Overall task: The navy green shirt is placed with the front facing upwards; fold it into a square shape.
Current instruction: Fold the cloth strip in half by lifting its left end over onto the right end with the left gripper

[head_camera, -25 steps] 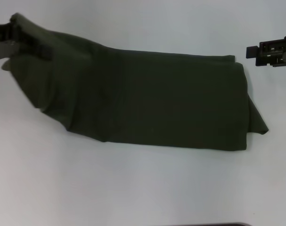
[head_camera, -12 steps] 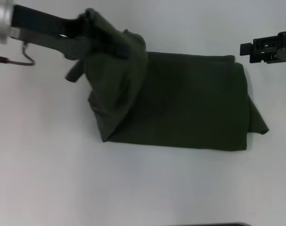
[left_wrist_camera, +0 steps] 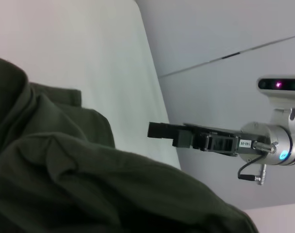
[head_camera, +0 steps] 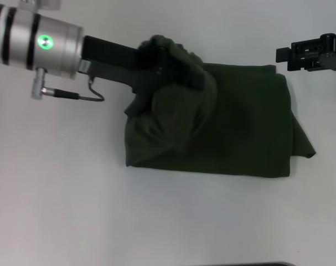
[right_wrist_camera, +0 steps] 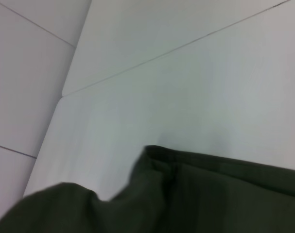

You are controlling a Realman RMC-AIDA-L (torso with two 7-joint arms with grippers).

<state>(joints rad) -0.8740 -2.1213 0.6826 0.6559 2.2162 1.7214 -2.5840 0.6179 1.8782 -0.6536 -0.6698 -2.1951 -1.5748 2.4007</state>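
white table [head_camera: 73,210], grey tiled floor [right_wrist_camera: 21,73]

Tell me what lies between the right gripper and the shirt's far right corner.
Nothing: in the head view only bare white table separates the right gripper from the navy green shirt.

Bare worktop [head_camera: 168,221] lies open along the near edge; the bunched shirt [head_camera: 239,127] (far-right half) blocks passage.

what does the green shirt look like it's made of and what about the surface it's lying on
The navy green shirt looks like a soft matte knit, likely cotton: it bunches in limp folds where the left gripper lifts it. The table looks smooth, pale and matte, perhaps laminate or a cover; the pictures leave that open.
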